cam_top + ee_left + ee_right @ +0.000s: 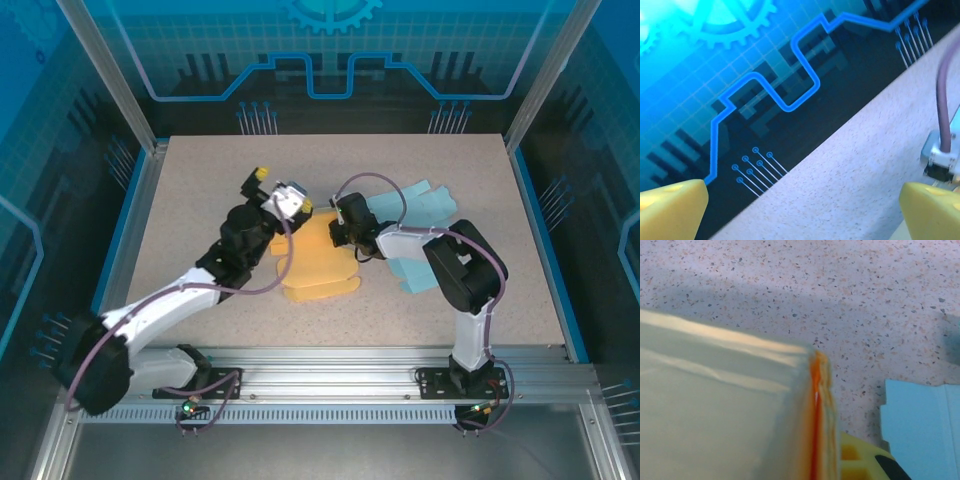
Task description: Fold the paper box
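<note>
Right tool pinches the flat orange paper box on speckled table.

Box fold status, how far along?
Early. Done: nothing clear; yellow box lies mostly flat on the table. In hand: right claw looks shut on its edge; left claw open, empty. Left: raising and locking the walls.

**Two black-and-white arms, strung with purple wiring**

Both the left arm and right arm have white link shells with chunky black joint housings. A purple cable runs along each. The fingertips are yellow wedges. Black base plates sit on a silver rail
</note>
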`<action>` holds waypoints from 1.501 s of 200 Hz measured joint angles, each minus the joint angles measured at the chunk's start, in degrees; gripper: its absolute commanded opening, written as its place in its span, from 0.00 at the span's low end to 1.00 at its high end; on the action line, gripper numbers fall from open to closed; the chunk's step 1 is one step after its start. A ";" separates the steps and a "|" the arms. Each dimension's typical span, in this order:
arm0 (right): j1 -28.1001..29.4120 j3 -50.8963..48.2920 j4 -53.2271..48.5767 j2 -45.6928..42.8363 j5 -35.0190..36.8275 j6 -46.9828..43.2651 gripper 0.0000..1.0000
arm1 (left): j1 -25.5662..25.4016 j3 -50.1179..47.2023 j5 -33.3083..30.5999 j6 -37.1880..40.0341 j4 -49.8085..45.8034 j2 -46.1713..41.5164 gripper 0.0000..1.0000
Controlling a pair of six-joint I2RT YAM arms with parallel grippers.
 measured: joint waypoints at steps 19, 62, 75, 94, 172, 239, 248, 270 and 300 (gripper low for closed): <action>0.11 -1.03 -0.02 -1.05 0.55 0.02 0.06 | 2.49 2.82 -0.83 -13.03 -11.06 -4.50 0.99; 0.59 -3.80 0.02 -3.39 1.03 0.59 0.05 | 9.01 5.53 1.79 -41.66 -31.19 -7.85 0.99; 0.72 -4.33 0.02 -3.87 1.03 0.98 0.05 | 9.14 4.94 4.63 -47.82 -33.24 -7.89 0.99; 0.76 -5.20 0.26 -4.39 1.01 1.75 0.04 | 9.11 4.17 9.40 -54.90 -34.77 -6.95 0.99; 1.14 -6.43 0.87 -4.74 0.98 4.13 0.04 | 9.14 4.92 18.03 -64.17 -34.47 7.98 0.93; 2.25 -6.43 0.87 -4.74 1.18 4.15 0.04 | 9.40 6.40 20.79 -65.64 -29.75 14.25 0.88; 2.32 -6.43 0.87 -4.74 1.18 4.15 0.04 | 9.40 6.56 21.44 -65.96 -29.22 14.91 0.87; 2.43 -6.43 0.85 -4.74 1.22 4.15 0.04 | 9.40 6.56 22.91 -67.43 -28.13 16.02 0.85; 2.49 -6.43 0.85 -4.74 1.31 4.17 0.04 | 9.40 6.43 26.16 -70.25 -24.68 17.40 0.83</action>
